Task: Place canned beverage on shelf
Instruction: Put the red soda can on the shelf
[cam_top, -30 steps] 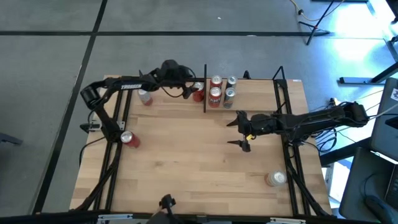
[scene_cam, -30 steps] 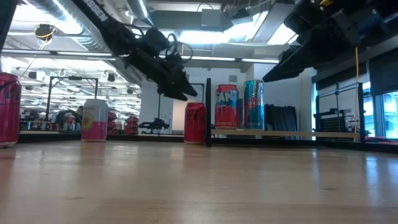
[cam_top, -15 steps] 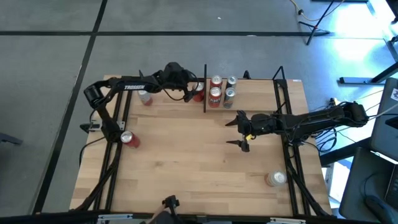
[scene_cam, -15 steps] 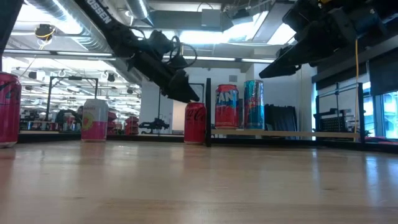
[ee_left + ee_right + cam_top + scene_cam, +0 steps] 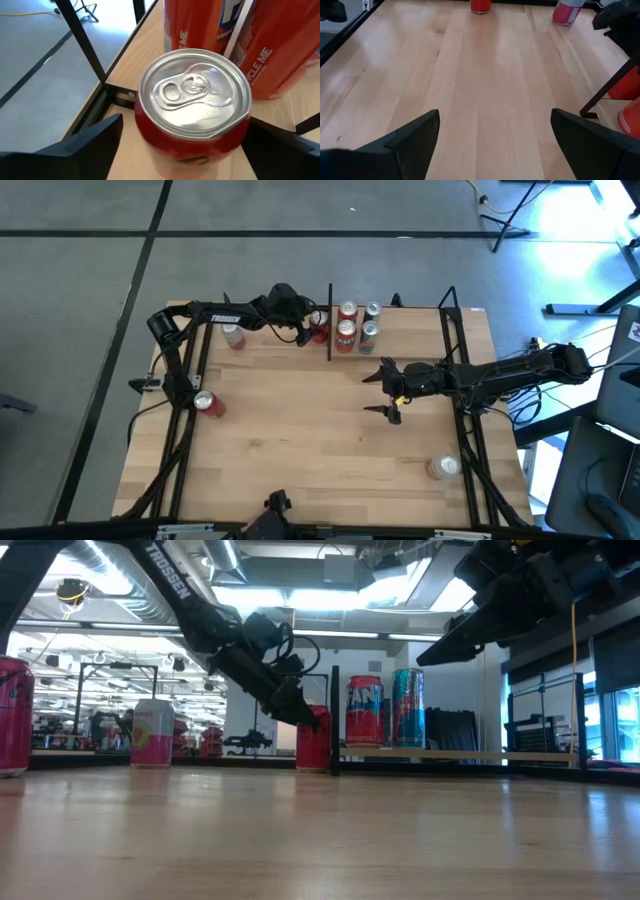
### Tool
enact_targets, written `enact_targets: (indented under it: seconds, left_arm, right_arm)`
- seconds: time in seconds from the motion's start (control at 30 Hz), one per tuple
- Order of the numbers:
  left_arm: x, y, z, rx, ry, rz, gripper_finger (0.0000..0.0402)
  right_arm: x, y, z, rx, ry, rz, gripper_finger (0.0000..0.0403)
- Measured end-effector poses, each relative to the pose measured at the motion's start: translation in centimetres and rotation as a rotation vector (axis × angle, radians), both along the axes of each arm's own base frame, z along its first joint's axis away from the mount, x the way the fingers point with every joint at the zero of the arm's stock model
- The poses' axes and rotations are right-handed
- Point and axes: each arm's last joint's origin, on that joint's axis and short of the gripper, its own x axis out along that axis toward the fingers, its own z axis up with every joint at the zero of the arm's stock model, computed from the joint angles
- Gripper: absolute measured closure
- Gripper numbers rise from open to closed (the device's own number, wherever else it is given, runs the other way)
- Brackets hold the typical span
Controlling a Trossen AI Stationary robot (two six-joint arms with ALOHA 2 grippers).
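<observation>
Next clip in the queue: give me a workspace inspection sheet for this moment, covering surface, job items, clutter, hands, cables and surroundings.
Surface: butcher-block tabletop, bare in the middle.
Job's things: red can upright on the tabletop just left of the shelf; four cans already stand at the shelf's left end.
Clutter: pink can at the far left, red can at the left edge, pale can near the right front.
Hands: left hand open, a finger on either side of the red can, not closed on it; right hand open and empty above mid-table.
Cables: yellow cable along the right arm; dark cables on the floor to the right.
Surroundings: grey floor, an open lit room behind; no person seen.
</observation>
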Motion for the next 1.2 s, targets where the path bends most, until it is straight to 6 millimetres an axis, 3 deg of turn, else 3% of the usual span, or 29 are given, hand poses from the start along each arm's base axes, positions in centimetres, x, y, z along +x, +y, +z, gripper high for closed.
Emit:
enact_targets:
  seconds: [0.33,0.53,0.8,1.2]
  left_arm:
    - [0.1,-0.3,0.3,0.002,0.003,-0.003,0.0158]
    - [0.1,-1.9,1.1,-0.015,0.064,0.003,0.0178]
    - [1.3,-7.7,3.1,-0.004,0.184,0.002,0.0177]
    - [4.4,-18.2,3.4,0.024,0.184,-0.105,0.0176]
  right_arm:
    - [0.0,0.0,0.0,0.000,0.000,0.000,0.0039]
    - [0.0,0.0,-0.1,0.000,0.007,0.000,0.0039]
    - [-0.1,0.0,-0.1,0.000,0.011,0.000,0.0039]
    - [-0.1,0.0,-0.1,0.007,0.009,-0.001,0.0039]
